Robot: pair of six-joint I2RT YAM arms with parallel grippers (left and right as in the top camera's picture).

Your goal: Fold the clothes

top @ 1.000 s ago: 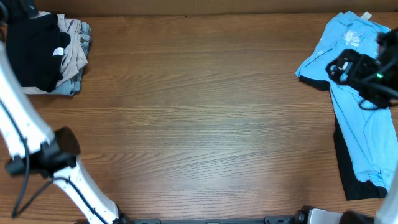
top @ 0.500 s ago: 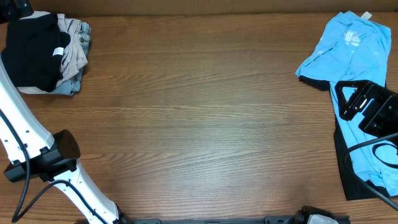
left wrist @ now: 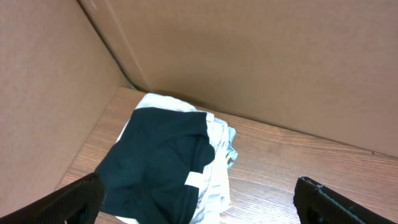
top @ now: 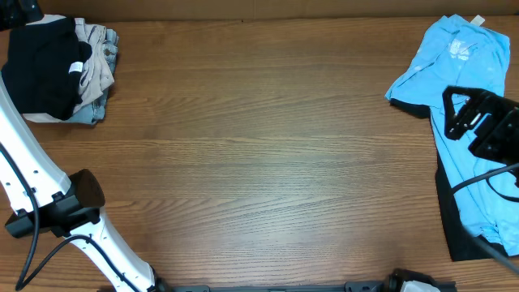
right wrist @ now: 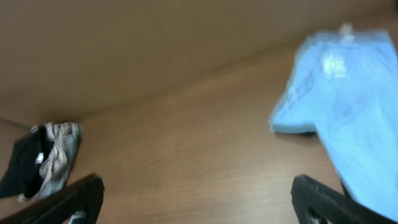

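Note:
The black T-shirt (top: 40, 69) lies folded on top of a stack at the table's far left corner, its white tag (top: 77, 68) at the right side. In the left wrist view the shirt (left wrist: 155, 155) lies between and beyond my fingers. My left gripper (left wrist: 200, 202) is open and empty above it; only its edge shows in the overhead view (top: 18, 10). My right gripper (top: 456, 113) is open and empty, hovering over the light blue shirt (top: 454, 57) at the far right. The right wrist view (right wrist: 199, 196) is blurred and shows its jaws wide apart.
Cream and pale denim garments (top: 99, 61) lie under the black T-shirt. A dark garment (top: 450, 215) shows from under the light blue shirt at the right edge. Cardboard walls (left wrist: 249, 56) stand behind and to the left of the stack.
My right gripper came toward the near side over the light blue shirt, then went back a little. The left arm shifted slightly off the stack a second ago and has since stayed still.

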